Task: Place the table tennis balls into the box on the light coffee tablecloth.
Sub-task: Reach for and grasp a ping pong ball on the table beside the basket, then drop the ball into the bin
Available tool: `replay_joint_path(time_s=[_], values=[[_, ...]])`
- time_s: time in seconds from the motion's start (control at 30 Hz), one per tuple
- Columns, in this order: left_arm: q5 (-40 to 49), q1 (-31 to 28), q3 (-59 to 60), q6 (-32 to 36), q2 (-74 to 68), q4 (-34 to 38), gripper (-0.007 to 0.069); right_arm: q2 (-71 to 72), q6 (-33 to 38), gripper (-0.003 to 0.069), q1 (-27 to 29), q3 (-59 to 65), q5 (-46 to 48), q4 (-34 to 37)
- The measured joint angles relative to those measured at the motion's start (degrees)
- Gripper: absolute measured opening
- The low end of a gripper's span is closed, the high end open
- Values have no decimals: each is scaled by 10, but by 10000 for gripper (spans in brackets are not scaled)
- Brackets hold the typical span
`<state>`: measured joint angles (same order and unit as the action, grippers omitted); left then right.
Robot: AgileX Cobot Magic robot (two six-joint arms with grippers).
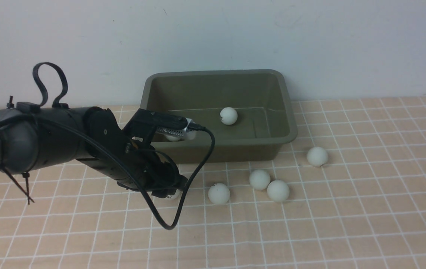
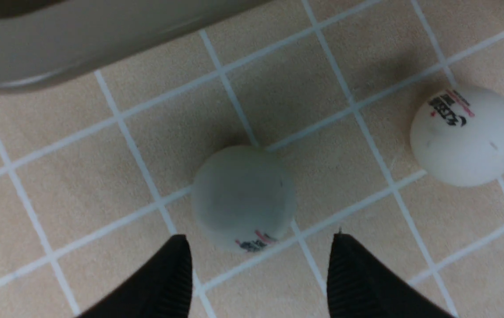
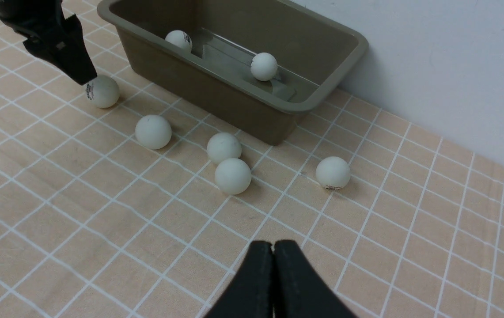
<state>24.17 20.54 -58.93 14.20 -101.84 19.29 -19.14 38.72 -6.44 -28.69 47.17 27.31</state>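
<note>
front view: the left gripper [image 1: 168, 189] hangs low over the light coffee tablecloth [image 1: 310, 231], just in front of the box [image 1: 218, 151]. one table tennis ball [image 1: 174, 194] peeks out beneath it.
left wrist view: its fingers [image 2: 163, 282] stand wide apart, and that ball lies just beyond the tips, centred on the gap.
right wrist view: the right gripper [image 3: 273, 247] is pinched closed and empty, well apart from the box.
</note>
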Motion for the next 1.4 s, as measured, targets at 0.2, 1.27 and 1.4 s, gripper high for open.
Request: replay_joint_path(time_s=[0.2, 1.27, 1.4], values=[[-58, 0, -2, 20, -43, 35, 343, 0, 0, -13, 0, 0, -2, -1], [33, -44, -275, 411, -154, 404, 318, 0, 0, -13, 0, 0, -21, -1], [127, -56, -351, 335, -193, 370, 372, 0, 0, -13, 0, 0, -21, -1]])
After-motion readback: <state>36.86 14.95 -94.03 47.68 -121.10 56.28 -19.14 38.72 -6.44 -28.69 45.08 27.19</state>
